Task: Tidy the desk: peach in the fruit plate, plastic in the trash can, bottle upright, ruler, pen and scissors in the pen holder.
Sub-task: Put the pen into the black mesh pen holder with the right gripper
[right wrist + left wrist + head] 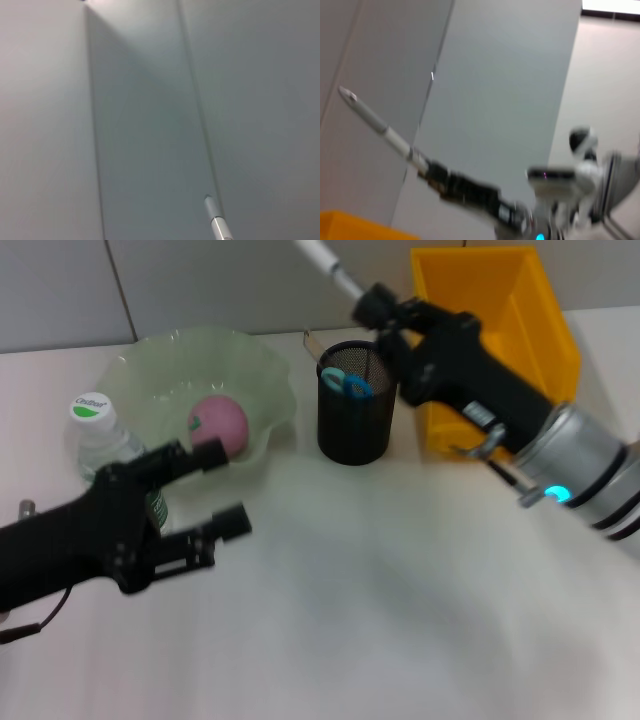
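Pinching pen [325, 262] above pen holder [355, 403]: right hand [372, 308] | left hand [215, 490] spread, moving

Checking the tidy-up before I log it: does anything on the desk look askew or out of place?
Only the white pen: it is held tilted in the right end effector above the black mesh pen holder, not in it. The pink peach lies in the green fruit plate; the clear bottle stands upright.

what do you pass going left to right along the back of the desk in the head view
bottle → fruit plate holding the peach → pen holder → yellow trash can
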`<action>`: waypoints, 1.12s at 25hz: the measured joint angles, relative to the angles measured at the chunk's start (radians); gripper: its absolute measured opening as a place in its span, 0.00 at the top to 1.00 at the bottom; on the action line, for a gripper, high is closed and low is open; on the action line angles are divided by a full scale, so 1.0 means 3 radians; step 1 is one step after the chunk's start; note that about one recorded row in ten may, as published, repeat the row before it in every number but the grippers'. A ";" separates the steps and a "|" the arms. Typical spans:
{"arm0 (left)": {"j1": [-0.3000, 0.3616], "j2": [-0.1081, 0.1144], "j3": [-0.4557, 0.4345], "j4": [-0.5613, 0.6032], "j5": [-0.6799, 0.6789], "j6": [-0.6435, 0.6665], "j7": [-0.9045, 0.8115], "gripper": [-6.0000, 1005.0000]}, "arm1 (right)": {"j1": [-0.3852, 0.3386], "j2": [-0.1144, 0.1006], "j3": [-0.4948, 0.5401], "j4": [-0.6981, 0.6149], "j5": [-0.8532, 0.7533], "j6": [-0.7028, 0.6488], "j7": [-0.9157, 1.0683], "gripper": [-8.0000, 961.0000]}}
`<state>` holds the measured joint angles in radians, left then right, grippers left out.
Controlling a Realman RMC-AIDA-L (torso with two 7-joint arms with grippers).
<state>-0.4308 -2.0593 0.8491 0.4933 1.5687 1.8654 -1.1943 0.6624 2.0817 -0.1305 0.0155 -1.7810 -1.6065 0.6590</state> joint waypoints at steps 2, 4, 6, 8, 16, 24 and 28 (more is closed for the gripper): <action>0.0025 0.0001 -0.0009 0.0147 0.0184 -0.0047 0.0000 0.20 | -0.0020 0.0000 0.0000 -0.0112 0.0000 -0.0009 0.0180 0.85; 0.0044 0.0000 -0.0015 0.0281 0.0349 -0.0104 0.0003 0.20 | -0.0059 0.0000 -0.0008 -0.0319 0.0000 -0.0024 0.0487 0.85; 0.0054 0.0000 -0.0015 0.0344 0.0422 -0.0133 0.0006 0.20 | -0.0100 0.0000 -0.0030 -0.0569 -0.0002 -0.0043 0.0801 0.85; 0.0071 0.0000 -0.0016 0.0441 0.0573 -0.0204 0.0020 0.20 | -0.0132 -0.0005 -0.0111 -0.0861 -0.0014 -0.0044 0.1162 0.85; 0.0108 -0.0001 -0.0042 0.0603 0.0995 -0.0481 0.0173 0.20 | -0.0314 -0.0145 -0.1275 -0.2460 -0.0099 0.0073 0.3200 0.84; 0.0208 -0.0010 -0.0126 0.0580 0.0989 -0.0635 0.0363 0.20 | -0.0276 -0.0207 -0.1639 -0.3676 -0.0892 -0.0004 0.4534 0.84; 0.0237 -0.0021 -0.0222 0.0557 0.0977 -0.0664 0.0458 0.20 | -0.0084 -0.0289 -0.1676 -0.4096 -0.1350 -0.0174 0.5100 0.84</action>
<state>-0.3598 -2.0656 0.7824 0.6605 1.8620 1.6661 -1.0570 0.6371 1.9949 -0.6332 -1.2134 -2.1860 -1.6586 2.1891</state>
